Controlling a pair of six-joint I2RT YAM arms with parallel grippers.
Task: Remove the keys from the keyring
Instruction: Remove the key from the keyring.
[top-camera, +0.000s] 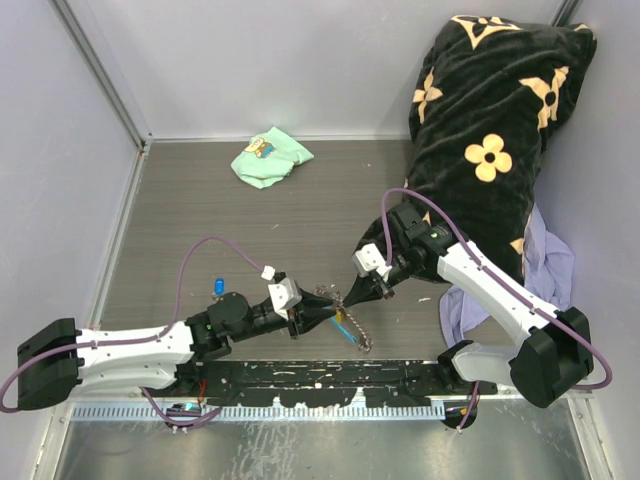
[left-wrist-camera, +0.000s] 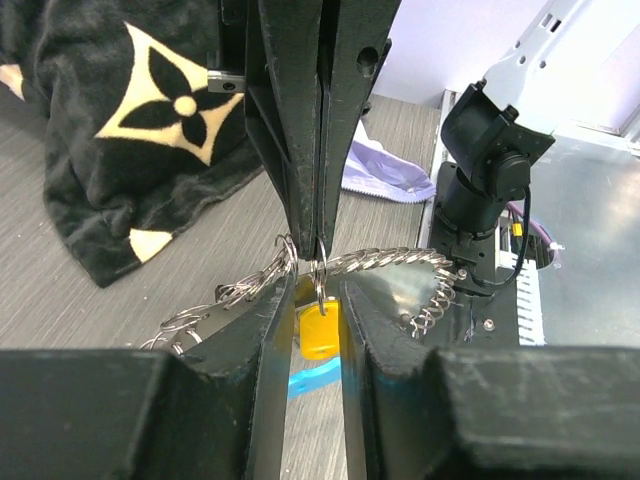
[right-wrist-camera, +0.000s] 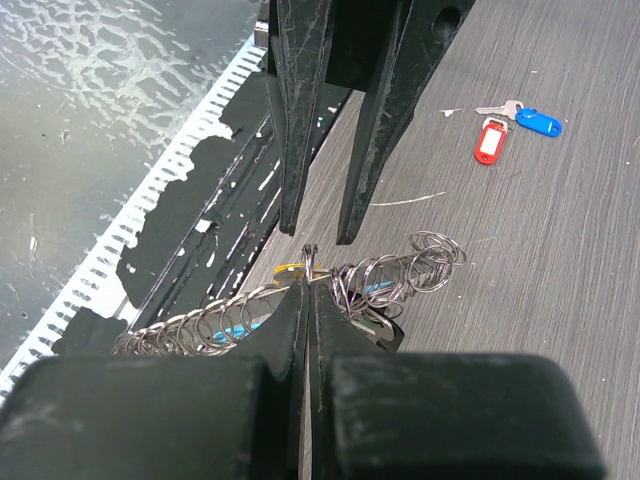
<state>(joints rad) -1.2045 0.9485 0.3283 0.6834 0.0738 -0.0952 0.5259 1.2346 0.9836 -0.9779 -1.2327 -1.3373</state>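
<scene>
Table (top-camera: 300, 200) lies open far-left; right gripper (right-wrist-camera: 308, 268) pinches the silvery keyring (left-wrist-camera: 390, 260), left gripper (right-wrist-camera: 319, 236) fingers spread around a yellow key (left-wrist-camera: 320, 335).

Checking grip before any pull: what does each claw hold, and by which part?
Right claw pinches the keyring mid-chain, where the yellow key tag hangs. Left claw flanks that tag, jaws apart, not clearly gripping.

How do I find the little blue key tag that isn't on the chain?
Start at the grey table and find the left arm. Just past it, away from the chain, two small tags lie loose side by side. Pick the dark blue tag with a silver key, not the red tag beside it.
</scene>
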